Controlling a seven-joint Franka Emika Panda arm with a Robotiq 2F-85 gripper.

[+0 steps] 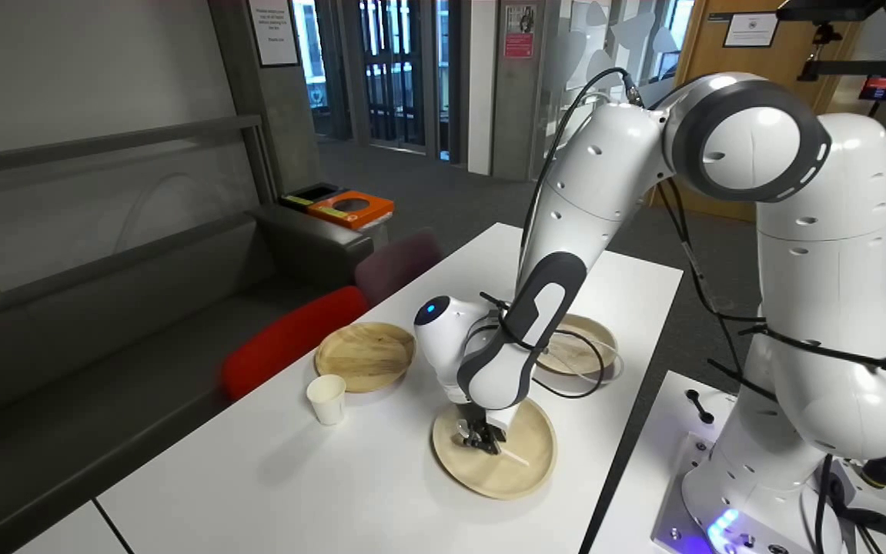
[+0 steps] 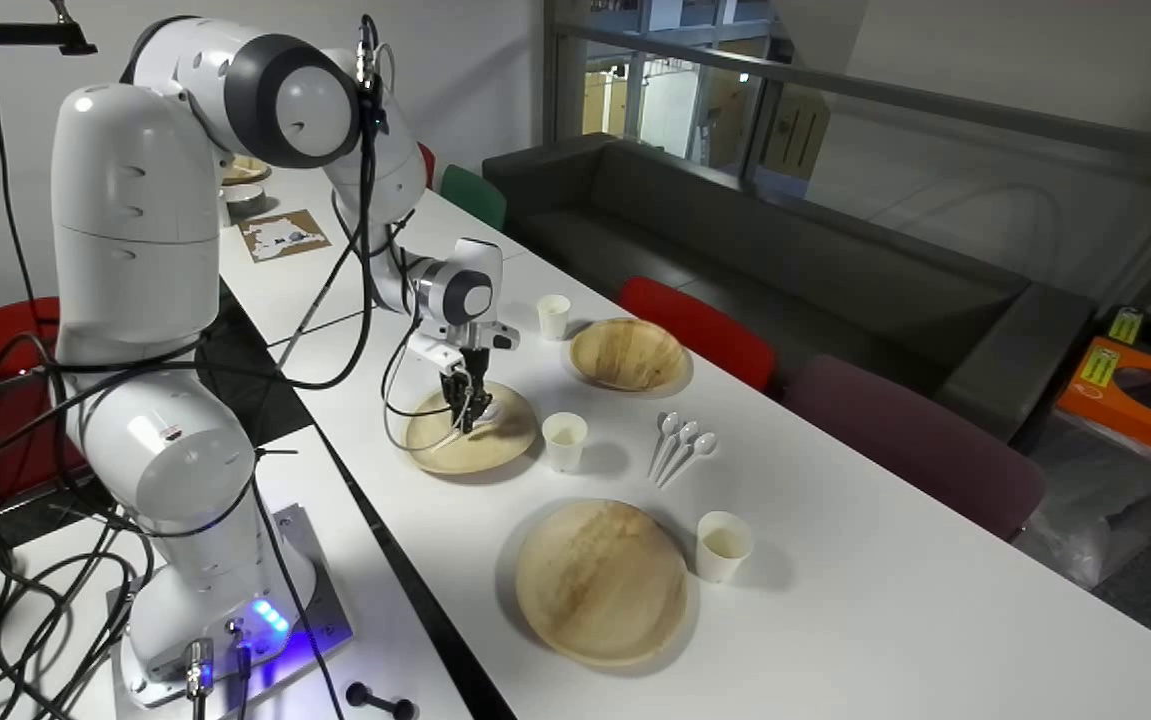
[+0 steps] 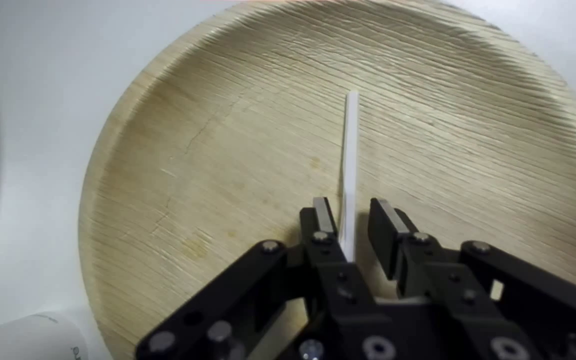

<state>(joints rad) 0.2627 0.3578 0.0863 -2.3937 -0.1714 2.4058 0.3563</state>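
Observation:
In the wrist view a white plastic spoon (image 3: 350,145) lies with its handle across a round wooden plate (image 3: 192,200). My gripper (image 3: 354,212) stands partly open around that handle. The right finger (image 3: 385,220) is clearly apart from the handle; the left finger (image 3: 324,220) is close beside it, and whether they touch I cannot tell. The gripper's body hides the spoon's bowl there. In both exterior views the gripper (image 1: 483,441) (image 2: 472,412) reaches down low over the plate (image 1: 500,481) (image 2: 445,455), near its middle.
Paper cups stand about the table: one cup (image 2: 565,442) close to the plate, another (image 2: 723,547), and a third (image 2: 553,317). Several white spoons (image 2: 680,450) lie in a row. A wooden plate (image 2: 603,580) and a wooden bowl (image 2: 627,354) sit nearby. Loose cables (image 2: 275,375) hang along the arm.

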